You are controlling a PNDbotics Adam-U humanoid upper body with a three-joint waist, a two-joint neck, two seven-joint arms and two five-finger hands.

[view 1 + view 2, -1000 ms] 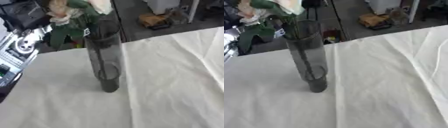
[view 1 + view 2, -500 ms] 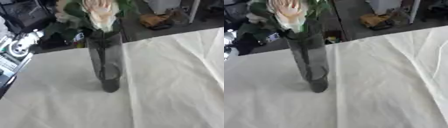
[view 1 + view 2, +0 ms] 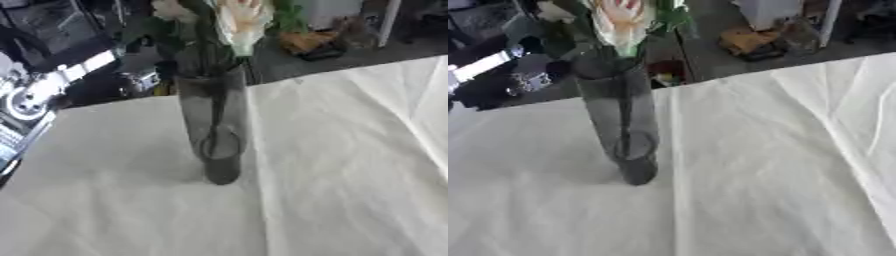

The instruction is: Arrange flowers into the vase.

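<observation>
In the left eye view the vase point(image 3: 214, 127) stands upright on the white cloth point(image 3: 350, 165), with a pale flower point(image 3: 241, 17) and green leaves at its mouth. I'd settle the stems straight down and let them lean on the rim without tipping the glass. In the right eye view the bloom point(image 3: 623, 22) sits above the rim. One hand shows at the left edge in either view, and the vase lies to the right of it.

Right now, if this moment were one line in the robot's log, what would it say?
vase: upright on white cloth | flowers: pale blooms above the rim, stems inside | hands: one in view at the left edge
</observation>
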